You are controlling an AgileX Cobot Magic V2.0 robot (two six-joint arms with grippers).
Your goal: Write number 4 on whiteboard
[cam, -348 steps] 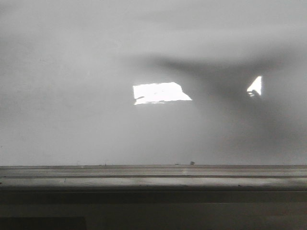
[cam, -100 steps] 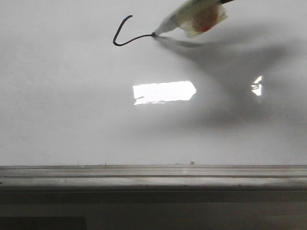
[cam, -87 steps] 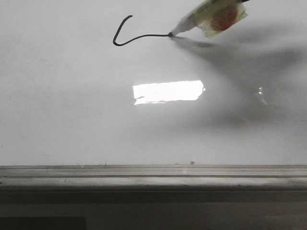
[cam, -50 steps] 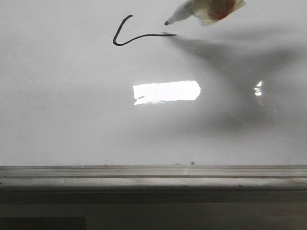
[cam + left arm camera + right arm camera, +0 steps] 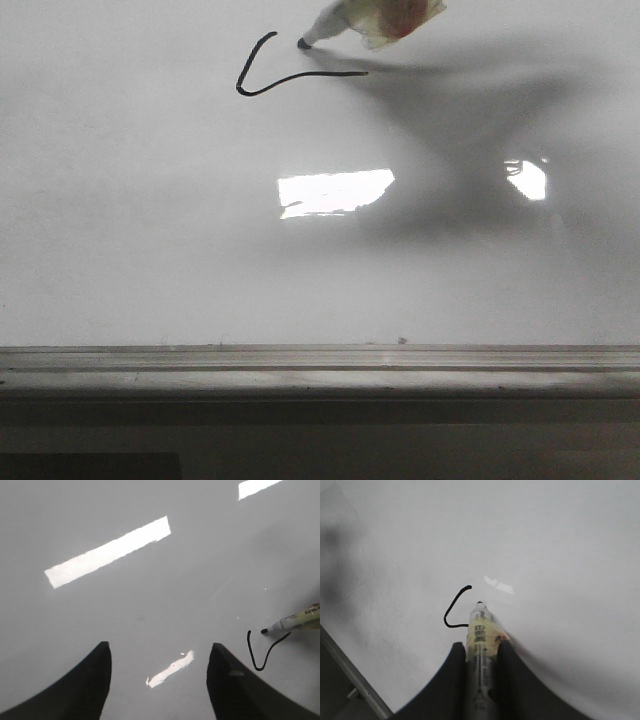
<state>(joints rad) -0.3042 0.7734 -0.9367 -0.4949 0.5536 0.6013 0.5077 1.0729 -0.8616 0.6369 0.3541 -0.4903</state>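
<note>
The whiteboard (image 5: pixel 150 220) fills the front view. On it, the black line of the number 4 (image 5: pixel 262 84) shows a curved left stroke and a long crossbar; it also shows in the wrist views as the line (image 5: pixel 259 656) and the line (image 5: pixel 451 611). My right gripper (image 5: pixel 481 644) is shut on a yellow-labelled marker (image 5: pixel 480 635). The marker (image 5: pixel 370 15) enters from the top edge, and its tip (image 5: pixel 303 43) sits just above the crossbar, right of the curved stroke's top. Whether the tip touches the board I cannot tell. My left gripper (image 5: pixel 159 647) hangs open over bare board, apart from the marker (image 5: pixel 295 623).
A grey tray rail (image 5: pixel 320 370) runs along the board's lower edge, seen also as the rail (image 5: pixel 350 680). Bright light reflections (image 5: pixel 335 192) lie on the board, with the right arm's shadow (image 5: pixel 470 110) spread across its right half.
The marker drew the crossbar out to the right, lifted off its end, then moved left to a spot above the crossbar. The arm's shadow shifted with it.
</note>
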